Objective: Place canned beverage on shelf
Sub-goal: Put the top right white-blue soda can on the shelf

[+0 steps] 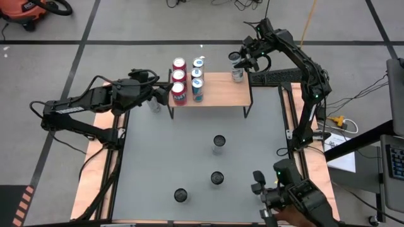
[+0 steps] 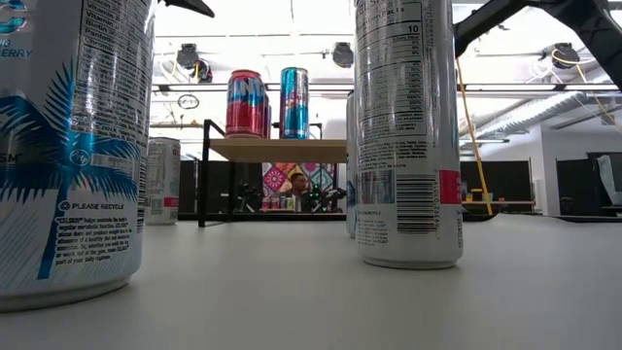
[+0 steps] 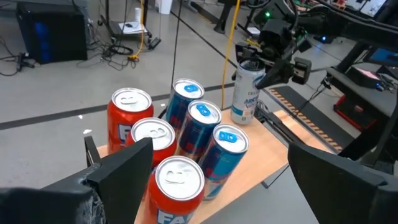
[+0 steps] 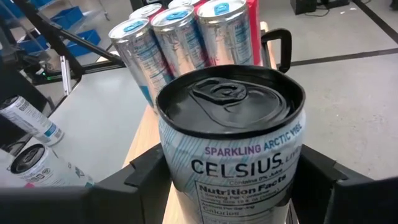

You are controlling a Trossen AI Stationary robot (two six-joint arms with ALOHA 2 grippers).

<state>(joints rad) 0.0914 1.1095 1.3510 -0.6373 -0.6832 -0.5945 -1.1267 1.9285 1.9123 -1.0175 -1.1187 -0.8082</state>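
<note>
Right gripper [image 1: 238, 65]: closed on the white Celsius can [image 4: 233, 149], one dark finger on each side of its body just below the rim; can upright, black lid level.
Held can, place: at the far right corner of the shelf [image 1: 221, 91]; in the left wrist view its base looks at or just above the wood, contact not certain.
Shelf load: three red cans [image 1: 179, 77] and three blue cans [image 1: 197, 79] in two rows at the left end; the right part of the top is bare wood.
Step in hand: setting the can down, by my judgement.
Doing it well: lower straight down, keep the can vertical, let go only once the base sits flat; stay clear of the shelf edge, which is near.
Left gripper [image 1: 165, 93]: jaws wide apart and holding nothing, just beside the nearest red can at the shelf's left end.
Left to do: four more cans [image 1: 218, 144] stand on the table [image 1: 189, 145].
</note>
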